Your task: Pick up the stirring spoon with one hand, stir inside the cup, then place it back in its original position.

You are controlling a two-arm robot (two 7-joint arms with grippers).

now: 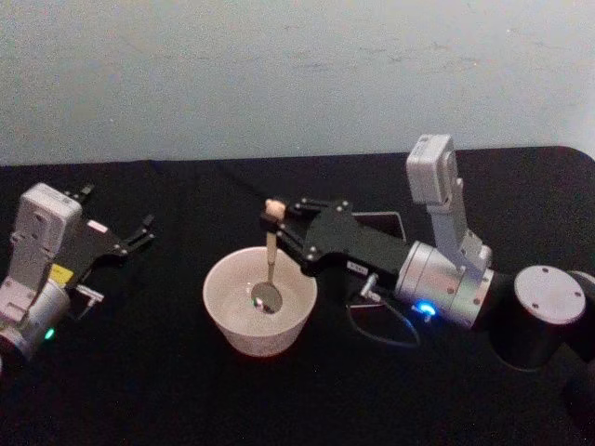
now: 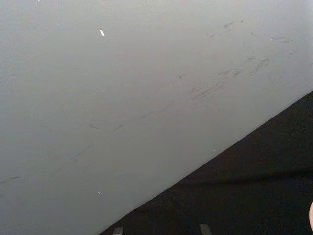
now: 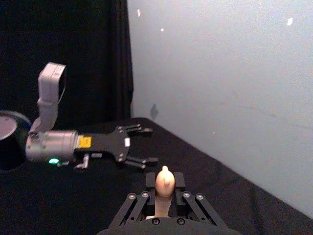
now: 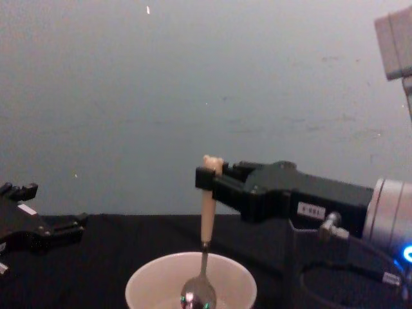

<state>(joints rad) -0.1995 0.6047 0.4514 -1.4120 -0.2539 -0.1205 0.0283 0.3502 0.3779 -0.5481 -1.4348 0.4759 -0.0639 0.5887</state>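
Note:
The stirring spoon stands almost upright in the cream-pink cup. Its shiny bowl is low inside the cup and its bear head sticks up above the fingers. My right gripper reaches in from the right and is shut on the beige handle just under the bear head. From the chest view the spoon hangs from the right gripper into the cup. In the right wrist view the bear head shows between the closed fingers. The dark square holder stands behind the right gripper, mostly hidden by it.
My left gripper rests open at the table's left side, well apart from the cup; it shows as the left gripper beyond the bear head. A black cable loops from my right gripper's wrist, right of the cup. A pale wall backs the table.

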